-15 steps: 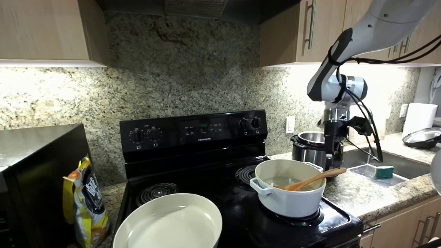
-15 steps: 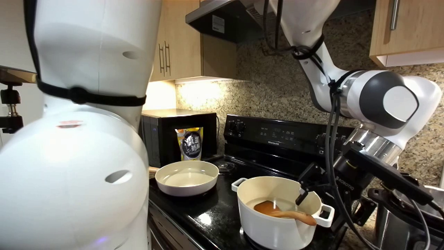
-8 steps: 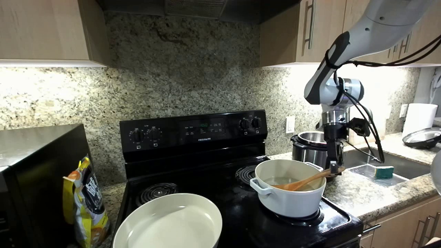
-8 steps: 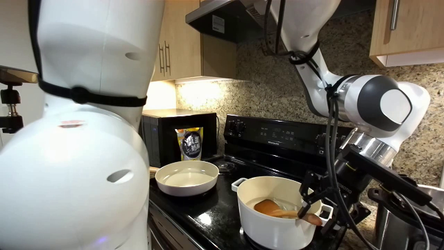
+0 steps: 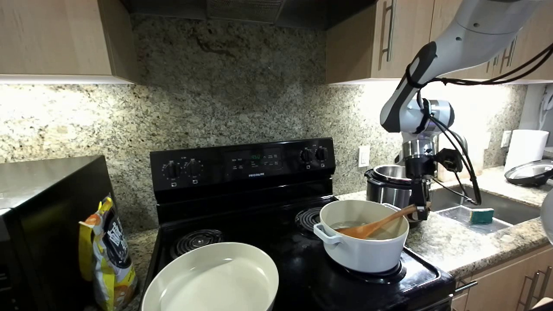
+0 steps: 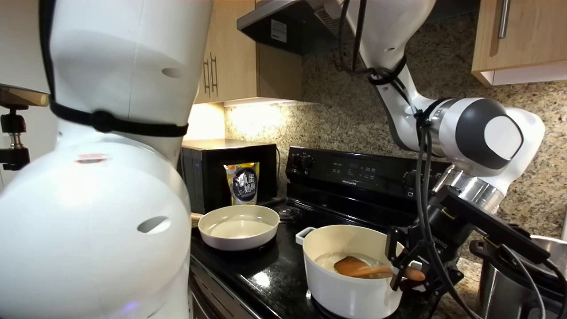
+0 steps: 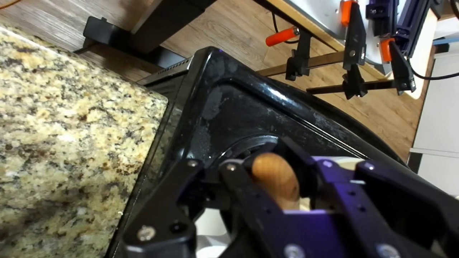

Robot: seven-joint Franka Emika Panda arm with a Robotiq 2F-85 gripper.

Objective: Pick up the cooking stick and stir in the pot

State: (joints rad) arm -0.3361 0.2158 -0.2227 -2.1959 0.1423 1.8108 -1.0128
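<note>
In both exterior views the cooking stick (image 5: 375, 226) (image 6: 374, 270) leans in the white pot (image 5: 367, 255) (image 6: 347, 294). Its broad end sits down inside, and its handle slants up over the rim beside my arm. My gripper (image 5: 420, 212) (image 6: 404, 283) is shut on the handle just past the pot's rim. From the wrist camera, the rounded handle end (image 7: 274, 175) stands up between the fingers, which close in on it from both sides. Most of the pot is hidden behind the gripper there.
A wide white pan (image 5: 211, 280) (image 6: 239, 239) is at the front of the stove. Behind my gripper stands a shiny steel pot (image 5: 389, 192) (image 6: 505, 283). A sponge (image 5: 481, 216) lies at the sink, and a snack bag (image 5: 113, 255) leans against the microwave.
My gripper has come down onto the cooking stick's handle and its fingers have closed around it. The handle end has risen a little and the stick has shifted slightly. The pot stays in place.
</note>
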